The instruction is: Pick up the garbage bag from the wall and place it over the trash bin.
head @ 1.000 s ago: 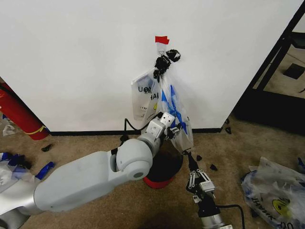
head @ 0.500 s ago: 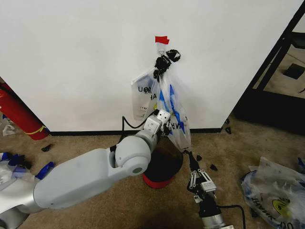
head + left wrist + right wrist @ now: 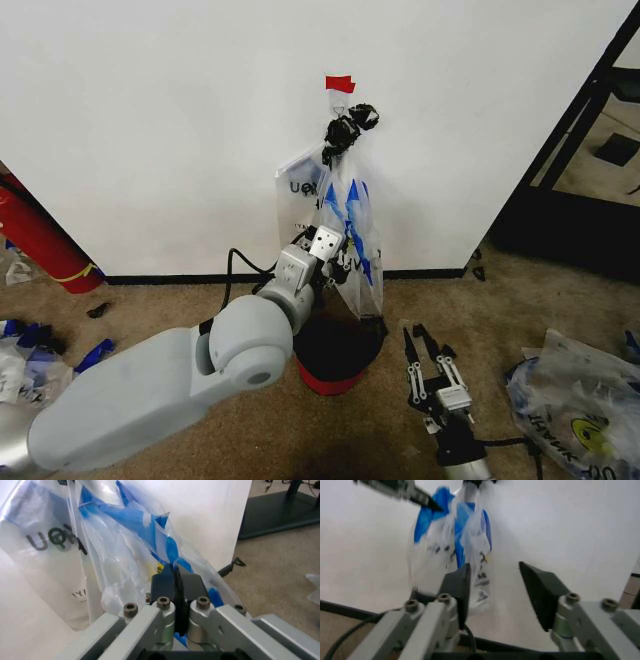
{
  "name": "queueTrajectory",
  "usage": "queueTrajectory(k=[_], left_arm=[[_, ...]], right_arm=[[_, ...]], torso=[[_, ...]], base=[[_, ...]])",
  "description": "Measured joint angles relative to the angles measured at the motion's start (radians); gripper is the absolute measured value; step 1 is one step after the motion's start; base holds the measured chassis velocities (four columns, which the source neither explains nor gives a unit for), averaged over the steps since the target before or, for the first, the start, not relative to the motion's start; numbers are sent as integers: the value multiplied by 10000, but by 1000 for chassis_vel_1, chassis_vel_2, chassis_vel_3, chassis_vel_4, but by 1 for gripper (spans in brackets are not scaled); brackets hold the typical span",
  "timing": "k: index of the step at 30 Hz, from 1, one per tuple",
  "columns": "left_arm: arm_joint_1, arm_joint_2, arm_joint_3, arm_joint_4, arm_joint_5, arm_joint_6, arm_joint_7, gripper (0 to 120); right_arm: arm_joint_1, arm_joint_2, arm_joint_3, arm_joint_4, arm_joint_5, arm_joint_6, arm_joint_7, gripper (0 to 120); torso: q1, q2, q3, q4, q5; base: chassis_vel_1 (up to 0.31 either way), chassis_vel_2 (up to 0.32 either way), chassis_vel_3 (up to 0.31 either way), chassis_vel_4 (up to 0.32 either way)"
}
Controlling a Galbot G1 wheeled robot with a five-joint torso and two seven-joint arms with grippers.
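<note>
Plastic bag pinched at the wall

Left gripper [image 3: 176, 588] is clamped on the garbage bag [image 3: 345, 225], which hangs against the wall [image 3: 180, 120] above the trash bin [image 3: 338, 352]. Right gripper [image 3: 428, 355] moves beside the bin, fingers spread, holding nothing.

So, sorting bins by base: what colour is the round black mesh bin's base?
Red, clearest in the head view: round black mesh bin.

Smooth pale-grey shells on the left arm [image 3: 180, 380], bulging at a rounded joint, with a black cable looped by the wrist. Silver finger mounts with round bolt heads, black pads on left gripper [image 3: 176, 587] and right gripper [image 3: 495, 588].
</note>
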State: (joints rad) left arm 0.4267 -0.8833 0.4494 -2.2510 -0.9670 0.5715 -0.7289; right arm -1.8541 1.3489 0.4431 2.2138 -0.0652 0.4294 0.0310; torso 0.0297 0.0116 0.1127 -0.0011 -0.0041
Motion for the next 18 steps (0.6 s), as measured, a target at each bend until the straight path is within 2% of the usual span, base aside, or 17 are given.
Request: queueTrajectory(k=[3,6,7,13,15,18], left_arm=[[88,-16,-32,-7,52,-11,8,0],[95,-39,-43,-22,60,-13,11,0],[95,-39,-43,-22,60,-13,11,0],[74,-46,-39,-30,66,-15,-3,0],[97,-24,-47,-40,72,-15,-8,0],[161,39,-85,-48,76,-11,-25,0]], right_arm=[[231,-463,193,250,286,-418,-88,51],[1119,-1140,495,235,541,-1050,-29,66],[1119,-1140,495,235,541,-1050,-29,66],[3567,-3250,207,-617,2117,-2373,103,92],[3877,-3546,80,-711,2309,-2490,102,94],[5156,-4545,-645,-1005,2852,-2979,48,100]], torso=[[0,0,0,-3,0],[0,0,0,3,3],[0,0,0,3,3],[2,0,2,0,5],[2,0,2,2,3],[1,0,2,1,3]], base=[[0,0,0,0],[0,0,0,0],[0,0,0,0],[0,0,0,0],[0,0,0,0],[0,0,0,0]])
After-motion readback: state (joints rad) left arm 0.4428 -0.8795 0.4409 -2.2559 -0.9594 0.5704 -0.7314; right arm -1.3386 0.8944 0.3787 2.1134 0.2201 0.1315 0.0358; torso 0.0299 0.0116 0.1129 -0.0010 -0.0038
